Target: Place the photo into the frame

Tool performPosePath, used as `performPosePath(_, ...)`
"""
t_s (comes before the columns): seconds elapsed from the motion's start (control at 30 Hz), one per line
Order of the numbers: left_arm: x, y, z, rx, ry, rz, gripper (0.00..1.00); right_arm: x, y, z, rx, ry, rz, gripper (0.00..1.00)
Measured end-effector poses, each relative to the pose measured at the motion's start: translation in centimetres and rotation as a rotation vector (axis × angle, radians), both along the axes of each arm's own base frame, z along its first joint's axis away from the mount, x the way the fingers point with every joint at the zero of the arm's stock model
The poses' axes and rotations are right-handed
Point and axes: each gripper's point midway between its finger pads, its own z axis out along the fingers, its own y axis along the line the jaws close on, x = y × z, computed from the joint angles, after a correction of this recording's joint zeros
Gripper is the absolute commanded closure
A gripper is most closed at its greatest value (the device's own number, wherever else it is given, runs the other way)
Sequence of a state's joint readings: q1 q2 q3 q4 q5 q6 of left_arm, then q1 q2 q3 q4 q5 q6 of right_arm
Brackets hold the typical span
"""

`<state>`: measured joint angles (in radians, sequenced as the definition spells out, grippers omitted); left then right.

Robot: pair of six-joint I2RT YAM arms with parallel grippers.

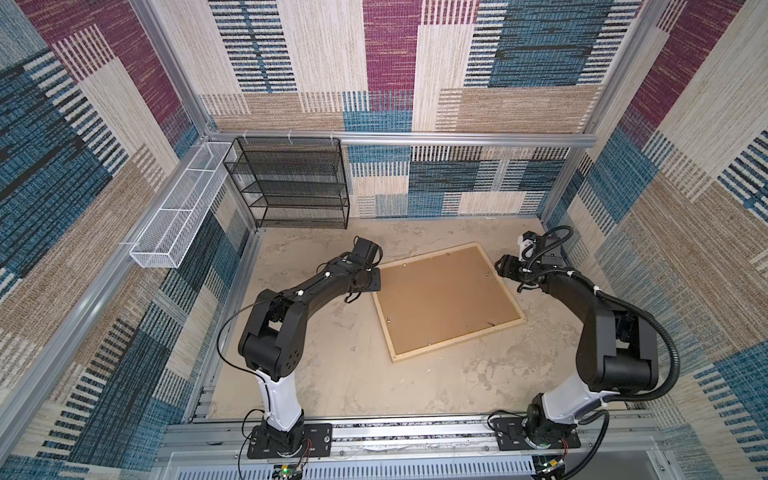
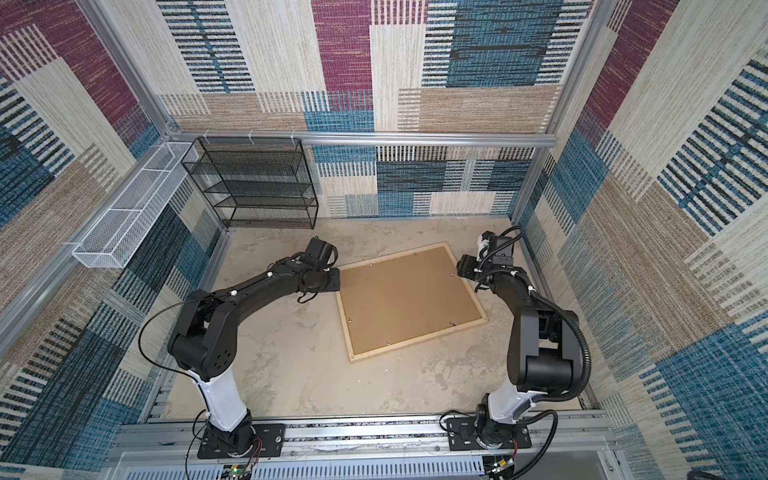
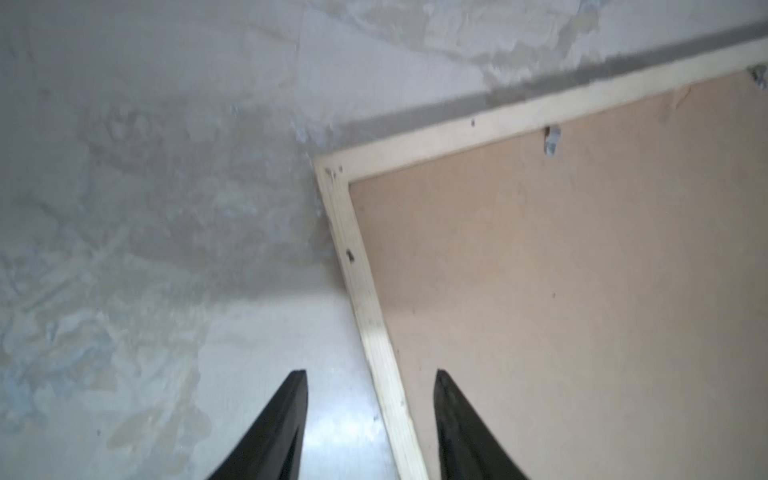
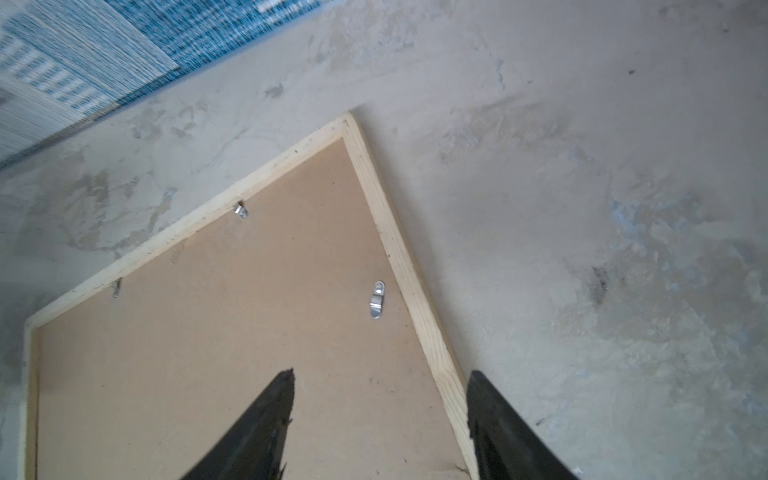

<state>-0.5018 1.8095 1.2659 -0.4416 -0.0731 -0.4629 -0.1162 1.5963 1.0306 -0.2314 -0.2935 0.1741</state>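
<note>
The frame (image 1: 457, 338) (image 2: 415, 343) lies face down mid-table, a pale wood rim around a plain brown backing board (image 1: 446, 297) (image 2: 405, 297). The photo is hidden. My left gripper (image 1: 370, 280) (image 2: 330, 280) is at the frame's left far corner. In the left wrist view it (image 3: 370, 374) is open, one finger over the table and the other over the board, astride the frame's rail (image 3: 357, 270). My right gripper (image 1: 505, 268) (image 2: 465, 266) is at the right edge. It (image 4: 382, 372) is open astride the frame's rail (image 4: 399, 257), holding nothing.
Small metal clips (image 4: 377, 300) (image 3: 552, 139) sit on the board along the rim. A black mesh shelf (image 1: 291, 183) stands at the back left, with a white mesh basket (image 1: 178, 212) on the left wall. Patterned walls enclose the table.
</note>
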Motion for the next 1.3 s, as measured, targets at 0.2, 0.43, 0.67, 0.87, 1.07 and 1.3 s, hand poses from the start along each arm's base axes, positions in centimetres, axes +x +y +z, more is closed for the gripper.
performPosePath(0.2, -6.4, -2.0, -1.0, 0.001, 0.066, -0.042, 0.52, -0.2, 7.2, 1.0, 0.055, -0.056, 0.183, 0.4)
performPosePath(0.43, -10.3, -2.5, -3.3, 0.038, 0.144, -0.029, 0.64, -2.3, 17.4, -2.3, 0.146, 0.019, 0.439, 0.55)
performPosePath(0.67, -10.6, -2.8, -4.1, 0.044, 0.164, -0.018, 0.71, -5.5, 22.5, -4.9, 0.193, 0.095, 0.571, 0.6)
performPosePath(0.87, -9.5, -3.3, -4.9, 0.039, 0.156, -0.016, 0.75, -8.0, 25.1, -6.1, 0.221, 0.133, 0.642, 0.64)
performPosePath(1.07, -6.9, -2.1, -5.1, 0.04, 0.126, -0.012, 0.83, -10.1, 27.9, -7.0, 0.254, 0.163, 0.706, 0.68)
performPosePath(1.3, -2.5, -0.6, -4.5, 0.027, 0.062, -0.064, 0.83, -10.6, 30.2, -7.6, 0.284, 0.176, 0.734, 0.73)
